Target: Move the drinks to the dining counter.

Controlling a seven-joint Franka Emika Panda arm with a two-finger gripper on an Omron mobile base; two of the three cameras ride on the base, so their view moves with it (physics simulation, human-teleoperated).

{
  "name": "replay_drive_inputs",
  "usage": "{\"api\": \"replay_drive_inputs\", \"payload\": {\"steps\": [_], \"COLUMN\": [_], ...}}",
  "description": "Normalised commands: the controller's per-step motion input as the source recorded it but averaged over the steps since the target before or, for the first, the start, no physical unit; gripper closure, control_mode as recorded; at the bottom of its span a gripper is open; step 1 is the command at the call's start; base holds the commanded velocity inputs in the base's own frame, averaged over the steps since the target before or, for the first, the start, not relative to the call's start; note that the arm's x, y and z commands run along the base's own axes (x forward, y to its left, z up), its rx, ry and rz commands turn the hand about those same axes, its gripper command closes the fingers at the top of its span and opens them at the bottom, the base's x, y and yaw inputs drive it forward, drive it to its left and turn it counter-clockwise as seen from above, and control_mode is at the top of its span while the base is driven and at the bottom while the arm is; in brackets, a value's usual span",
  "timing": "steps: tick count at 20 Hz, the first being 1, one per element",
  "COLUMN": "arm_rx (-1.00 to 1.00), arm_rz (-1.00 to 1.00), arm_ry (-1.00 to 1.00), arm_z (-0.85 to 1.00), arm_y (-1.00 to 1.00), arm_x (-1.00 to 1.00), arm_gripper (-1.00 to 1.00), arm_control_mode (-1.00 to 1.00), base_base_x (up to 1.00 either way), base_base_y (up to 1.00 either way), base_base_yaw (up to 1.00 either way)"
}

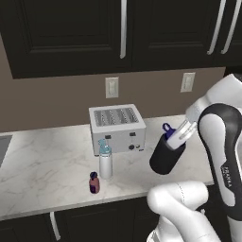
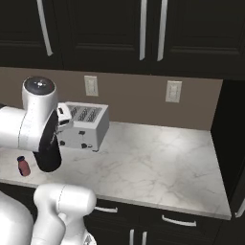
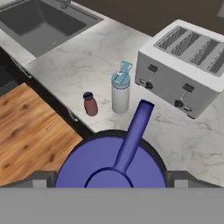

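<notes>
Fingers [image 1: 182,137] clamp the wide black bottle [image 1: 166,155] at its blue cap [image 3: 114,164], apparently lifted clear of the marble surface [image 1: 47,165], tilted.

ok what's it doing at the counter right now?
The gripper has the wide black bottle by its blue-capped top, tilted and lifted clear of the marble worktop. The slim white bottle and the tiny purple-red bottle stand upright in front of the toaster, untouched.
</notes>
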Motion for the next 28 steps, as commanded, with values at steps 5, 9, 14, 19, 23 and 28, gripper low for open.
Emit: {"api": "replay_drive_inputs", "payload": {"steps": [5, 9, 14, 19, 23, 28], "arm_rx": [0.00, -0.01, 0.00, -0.01, 0.00, 0.00], "arm_rz": [-0.10, -0.05, -0.06, -0.04, 0.00, 0.00], "arm_ry": [-0.02, -0.07, -0.09, -0.13, 0.00, 0.00], "arm_z": [0.17, 0.12, 0.24, 0.18, 0.00, 0.00], "arm_y": [0.00, 0.01, 0.00, 0.00, 0.00, 0.00], "arm_x": [-0.28, -0.14, -0.01, -0.15, 0.00, 0.00], "arm_gripper": [1.00, 1.00, 1.00, 1.00, 1.00, 1.00], "arm_control_mode": [-1.00, -1.00, -1.00, -1.00, 1.00, 1.00], "base_base_x": [0.00, 0.00, 0.00, 0.00, -0.52, -0.72], "base_base_y": [0.00, 0.00, 0.00, 0.00, 0.00, 0.00], "base_base_yaw": [0.00, 0.00, 0.00, 0.00, -0.04, -0.06]}}
